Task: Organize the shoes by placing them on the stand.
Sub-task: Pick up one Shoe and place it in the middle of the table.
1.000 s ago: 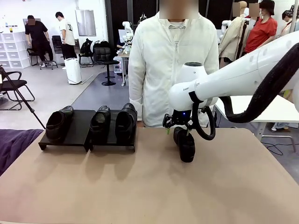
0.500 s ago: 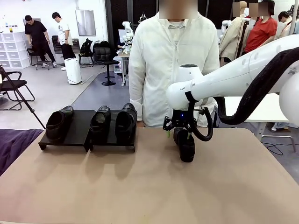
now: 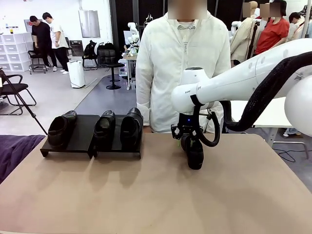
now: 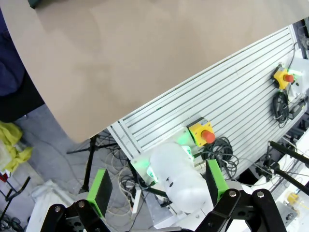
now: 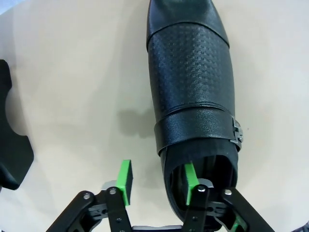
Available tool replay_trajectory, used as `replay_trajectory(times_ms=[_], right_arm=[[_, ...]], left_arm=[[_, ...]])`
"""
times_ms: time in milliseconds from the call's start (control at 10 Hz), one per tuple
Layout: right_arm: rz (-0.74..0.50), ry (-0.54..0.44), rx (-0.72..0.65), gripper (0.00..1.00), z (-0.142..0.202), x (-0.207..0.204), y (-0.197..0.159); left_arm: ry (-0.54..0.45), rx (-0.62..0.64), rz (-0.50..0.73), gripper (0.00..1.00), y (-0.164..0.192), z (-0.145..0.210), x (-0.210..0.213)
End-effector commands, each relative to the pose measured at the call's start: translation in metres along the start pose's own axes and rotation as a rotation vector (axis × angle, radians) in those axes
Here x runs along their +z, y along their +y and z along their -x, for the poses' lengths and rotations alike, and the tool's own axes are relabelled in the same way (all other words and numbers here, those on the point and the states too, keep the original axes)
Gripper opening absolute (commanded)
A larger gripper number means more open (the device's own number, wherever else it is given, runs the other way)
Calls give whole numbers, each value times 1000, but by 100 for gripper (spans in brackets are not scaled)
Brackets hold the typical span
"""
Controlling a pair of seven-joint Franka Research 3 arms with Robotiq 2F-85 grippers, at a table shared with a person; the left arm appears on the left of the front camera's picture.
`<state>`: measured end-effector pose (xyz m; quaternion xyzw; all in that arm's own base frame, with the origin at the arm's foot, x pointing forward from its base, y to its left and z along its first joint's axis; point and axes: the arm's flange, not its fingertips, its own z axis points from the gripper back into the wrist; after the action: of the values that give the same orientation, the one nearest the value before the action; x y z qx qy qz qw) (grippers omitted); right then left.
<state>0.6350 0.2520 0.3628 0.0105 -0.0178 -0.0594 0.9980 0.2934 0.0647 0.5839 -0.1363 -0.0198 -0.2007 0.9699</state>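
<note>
Nearest the camera, the left gripper [image 4: 157, 191] hangs off the table's [image 3: 161, 195] near edge with its jaws spread wide and nothing between them; it plays no part in this step. Farther across, the right gripper [image 5: 157, 181] straddles the side wall of the loose fourth shoe [image 5: 193, 92] at its heel opening, one green pad inside the mouth and the other outside on the table side; the jaws stand partly drawn in, not visibly pinching the leather yet. For a sound pick, I judge the pads should bite squarely before any lift, or the shoe may swing. Beyond, to the robot's left, the stand [image 3: 80, 134] carries three shoes [image 3: 105, 127], one slot open.
</note>
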Motion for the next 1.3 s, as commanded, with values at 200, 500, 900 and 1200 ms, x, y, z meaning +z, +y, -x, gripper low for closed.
replay_trajectory(times_ms=[200,500,900,1200], right_arm=[[60,-9,-34,0,-7,-1,3],[66,-7,-50,0,-8,0,-6],[4,8,-52,0,12,43,-55],[-10,4,70,0,103,116,-79]], left_arm=[[-4,-9,17,100,1,1,1],[-4,-9,17,100,1,1,1],[-4,-9,17,100,1,1,1],[-4,-9,17,100,1,1,1]])
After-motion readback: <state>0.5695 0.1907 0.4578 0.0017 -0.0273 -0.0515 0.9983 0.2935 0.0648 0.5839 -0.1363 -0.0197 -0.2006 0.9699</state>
